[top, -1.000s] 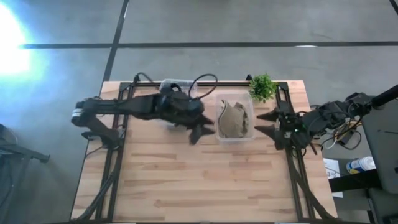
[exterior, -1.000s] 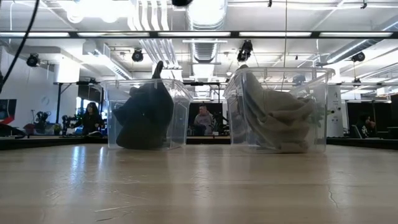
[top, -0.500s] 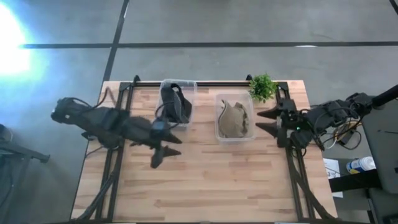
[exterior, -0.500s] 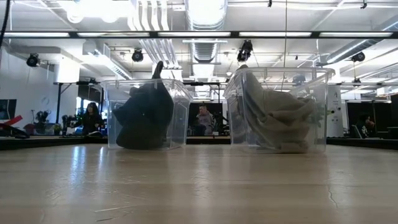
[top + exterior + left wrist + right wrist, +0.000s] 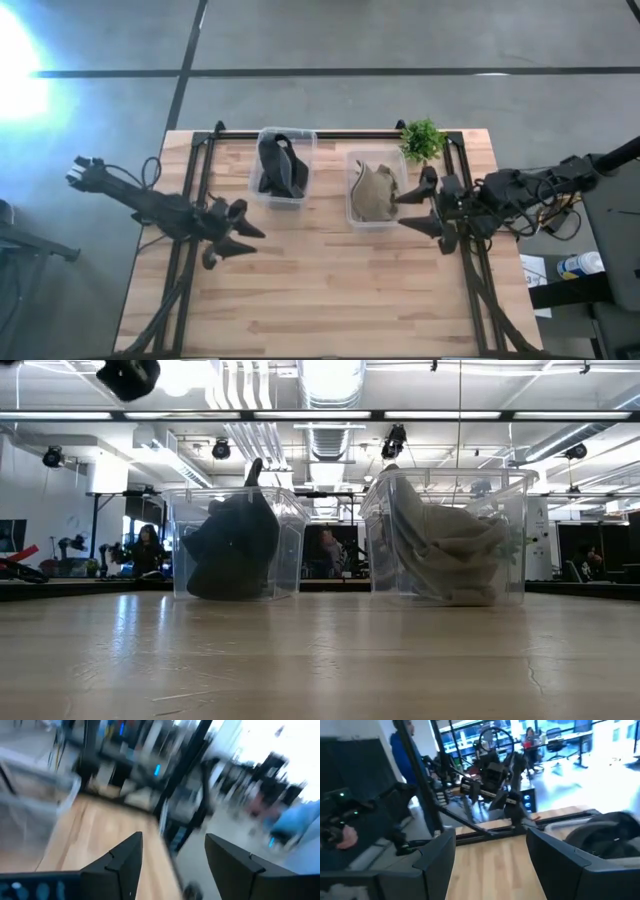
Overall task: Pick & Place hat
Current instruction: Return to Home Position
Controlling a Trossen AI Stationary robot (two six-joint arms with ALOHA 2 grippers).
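Black cap (image 5: 280, 168) binned, left gripper (image 5: 240, 245) apart at table's (image 5: 330, 285) left, right gripper (image 5: 398, 210) apart near brown cap (image 5: 375, 195)

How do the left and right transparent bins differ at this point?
The left bin holds a black cap; the right bin holds a brown cap. The left bin sits nearer the far edge of the table than the right bin. Both are clear and upright.
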